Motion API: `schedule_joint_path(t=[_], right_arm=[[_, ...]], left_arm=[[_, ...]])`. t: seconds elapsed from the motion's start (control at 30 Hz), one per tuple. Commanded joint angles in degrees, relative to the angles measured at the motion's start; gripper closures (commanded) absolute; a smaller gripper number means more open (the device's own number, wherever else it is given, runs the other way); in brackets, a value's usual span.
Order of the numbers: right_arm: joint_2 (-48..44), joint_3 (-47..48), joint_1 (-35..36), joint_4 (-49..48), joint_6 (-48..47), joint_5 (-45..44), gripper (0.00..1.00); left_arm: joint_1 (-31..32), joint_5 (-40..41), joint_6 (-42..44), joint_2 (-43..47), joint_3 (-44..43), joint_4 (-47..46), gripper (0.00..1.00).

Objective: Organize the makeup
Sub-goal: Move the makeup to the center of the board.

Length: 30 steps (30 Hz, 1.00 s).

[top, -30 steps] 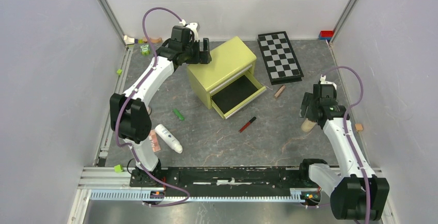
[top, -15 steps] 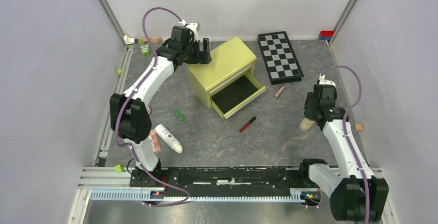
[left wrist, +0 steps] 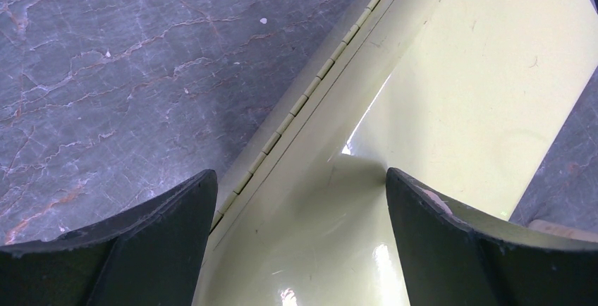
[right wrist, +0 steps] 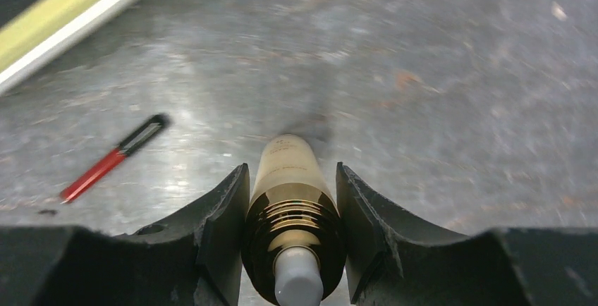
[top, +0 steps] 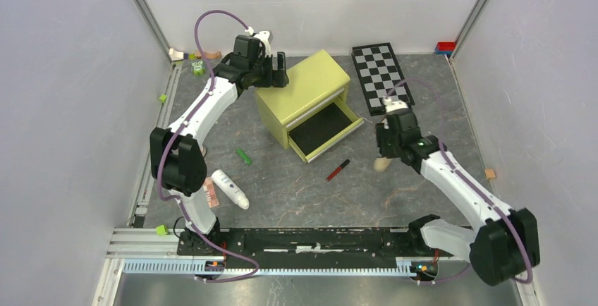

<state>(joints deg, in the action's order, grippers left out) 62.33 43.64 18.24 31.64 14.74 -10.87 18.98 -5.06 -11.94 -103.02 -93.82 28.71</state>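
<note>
Two fingers of the right gripper [right wrist: 290, 173] are clamping a beige bottle [right wrist: 285, 156] at its gold neck. The jaws are pressing on both its sides, and the bottle's base is pointing away from the wrist camera toward the grey table [top: 296, 197]. Whether the base is touching the table cannot be told.

Seen from above, a red stick [top: 338, 170] is lying at about 9 o'clock from the bottle, near it but apart. At 10 o'clock, the open drawer [top: 321, 128] of a yellow-green box [top: 303, 80] is showing its dark inside. A checkerboard [top: 382, 77] is lying flat at 12 o'clock from the right gripper.

Across the box, the left gripper [left wrist: 296, 179] is hanging with its jaws spread wide — the box's hinged top edge is running between the two fingers, and they are holding nothing.

Well apart, at 7 o'clock from the box, a green stick [top: 243, 156] is lying on the table. Farther on at 7 o'clock, a white tube [top: 230, 188] is lying just beside a pink-brown palette [top: 210, 193], which the left arm is partly hiding.
</note>
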Motion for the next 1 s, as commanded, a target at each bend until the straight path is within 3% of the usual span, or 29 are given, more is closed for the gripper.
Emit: schedule_joint_path(t=[0.0,0.2,0.37,0.43,0.6,0.73,0.97], right_arm=[[5.5,6.4,9.1,-4.9,1.1,-2.0,0.78],[11.4,11.1,21.1,-5.8,-0.6,-7.1,0.78],[13.1,11.1,23.1,-5.7,0.3,-9.6,0.74],[13.1,11.0,23.1,-5.7,0.3,-10.1,0.67],[12.8,10.7,23.1,-5.7,0.8,-11.8,0.36],[12.1,10.3,23.1,-6.7,1.2,-11.9,0.2],[7.1,3.0,23.1,-15.0,1.5,-11.3,0.05]], left_arm=[[-0.5,2.1,1.7,-0.1,0.5,5.5,0.06],[-0.5,2.5,2.0,0.0,0.5,5.5,0.06],[-0.4,2.3,2.0,-0.1,0.5,5.4,0.06],[-0.4,2.2,2.0,-0.1,0.4,5.4,0.06],[-0.4,2.4,2.1,-0.1,0.5,5.5,0.06],[-0.4,2.3,2.1,-0.1,0.4,5.5,0.06],[-0.4,1.9,2.0,-0.2,0.4,5.5,0.06]])
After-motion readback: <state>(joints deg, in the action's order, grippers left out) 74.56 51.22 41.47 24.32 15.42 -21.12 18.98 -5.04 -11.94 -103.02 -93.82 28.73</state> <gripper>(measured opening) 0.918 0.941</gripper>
